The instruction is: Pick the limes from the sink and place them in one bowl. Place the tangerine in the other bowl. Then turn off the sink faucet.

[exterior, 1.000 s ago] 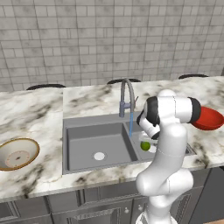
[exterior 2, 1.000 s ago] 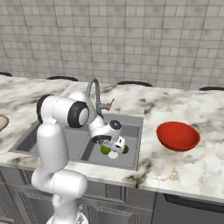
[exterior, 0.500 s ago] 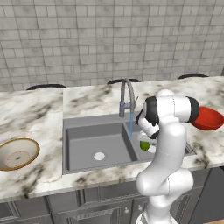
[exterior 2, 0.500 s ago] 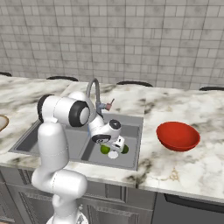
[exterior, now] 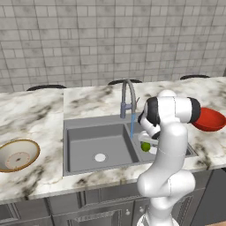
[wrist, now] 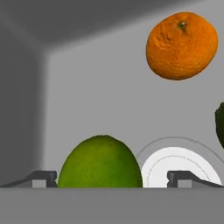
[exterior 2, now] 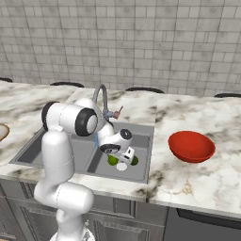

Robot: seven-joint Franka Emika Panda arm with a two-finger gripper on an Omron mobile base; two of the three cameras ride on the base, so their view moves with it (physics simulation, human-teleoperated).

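Two dark fingertips stood wide apart at the bottom of the hand view, one at 7 o'clock point(wrist: 41, 177) and one at 5 o'clock, so the claw point(wrist: 111, 179) was open and held nothing. The light lime point(wrist: 100, 162) sat between the tips, nearer the 7 o'clock one; whether either tip touched it I could not tell. The white drain point(wrist: 183, 166) lay just beside that lime toward 4 o'clock. The tangerine point(wrist: 181, 45) lay farther out on the basin floor toward 1 o'clock, well apart from the claw. A sliver of the dark lime point(wrist: 220, 124) showed at the 3 o'clock edge.

In the right base view the arm point(exterior 2: 66, 141) rose from the base, bent at its dark elbow and reached down into the right basin of the sink point(exterior 2: 141, 170), with the claw point(exterior 2: 123, 159) low over the limes point(exterior 2: 113, 160). Against the views of a second before, the arm had shifted slightly, and the light lime had moved a little to the left.

From the claw, the faucet point(exterior 2: 100, 96) stood toward 11 o'clock in that view, a blue stream point(exterior: 132, 125) falling from its spout in the left base view. The red bowl point(exterior 2: 191, 146) sat on the counter toward 3 o'clock. The tan bowl point(exterior: 17, 154) sat on the counter at 9 o'clock in the left base view, a short way left of the sink.
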